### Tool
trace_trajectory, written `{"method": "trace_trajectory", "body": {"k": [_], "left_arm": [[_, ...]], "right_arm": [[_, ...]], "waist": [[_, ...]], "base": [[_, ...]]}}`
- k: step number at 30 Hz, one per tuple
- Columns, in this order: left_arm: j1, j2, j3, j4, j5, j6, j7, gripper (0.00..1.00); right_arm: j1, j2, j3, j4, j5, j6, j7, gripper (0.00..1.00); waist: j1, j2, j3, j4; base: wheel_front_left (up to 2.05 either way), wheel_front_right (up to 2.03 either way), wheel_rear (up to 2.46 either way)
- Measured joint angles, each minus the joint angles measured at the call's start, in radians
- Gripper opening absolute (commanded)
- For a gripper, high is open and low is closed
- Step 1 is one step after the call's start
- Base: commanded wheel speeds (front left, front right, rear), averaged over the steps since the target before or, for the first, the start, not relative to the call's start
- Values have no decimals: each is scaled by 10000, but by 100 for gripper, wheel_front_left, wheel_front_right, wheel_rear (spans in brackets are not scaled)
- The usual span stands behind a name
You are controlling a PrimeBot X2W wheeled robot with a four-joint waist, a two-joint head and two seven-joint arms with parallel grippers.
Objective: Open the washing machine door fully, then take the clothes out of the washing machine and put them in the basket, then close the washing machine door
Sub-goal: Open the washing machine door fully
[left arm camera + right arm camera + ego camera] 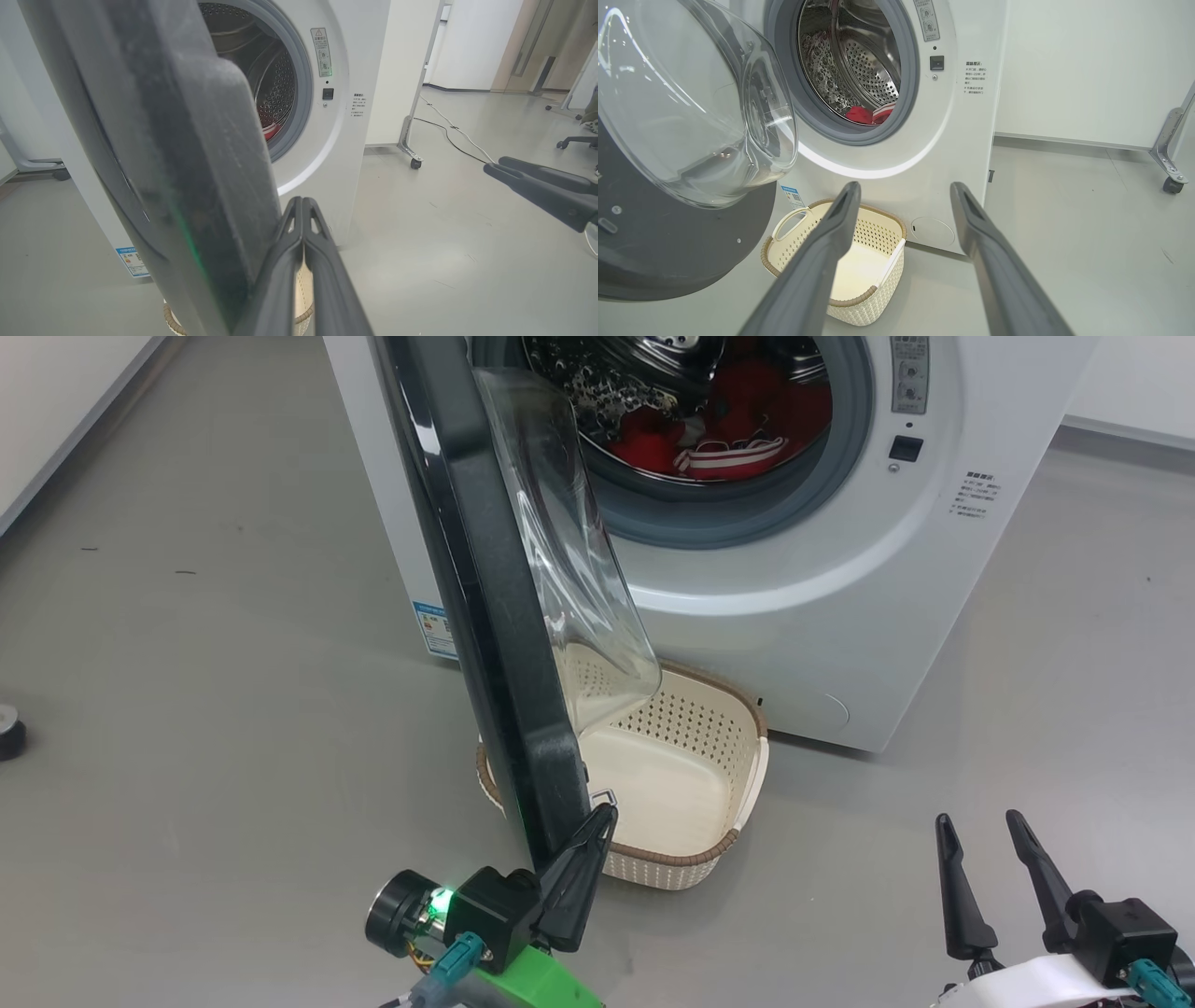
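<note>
washing machine door (485,616) glossy rim, clear glass bowl (691,107); drum (864,65) shiny perforated steel; basket (878,233) matt plastic.

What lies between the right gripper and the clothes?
From the right gripper to the clothes: bare floor, then the washer's white front, seen in the head view. The basket and door stand left of that line.

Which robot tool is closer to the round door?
Left. The left tool is shut at the edge of the door; the right tool hangs open, well off to its side.
</note>
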Motion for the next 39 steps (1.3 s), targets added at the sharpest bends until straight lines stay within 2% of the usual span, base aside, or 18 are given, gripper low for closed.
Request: {"method": "trace_trajectory", "body": {"k": [20,31,39], "left_arm": [[15,-113,238,144,-13,226,-435,0],[132,-119,867,270,-6,359,-541,0],[360,-105,1544,276,115,403,-625,0]], "right_arm": [[-2,12,-316,-96,-13,50,0,100],[-5,10,-268,-82,-63,94,0,100],[-22,29,-119,-40,-102,169,0,100]], "waist": [[0,0,234,661],[0,0,201,1258],[0,0,228,1348]], "base": [[0,0,0],[0,0,0],[0,0,0]]}}
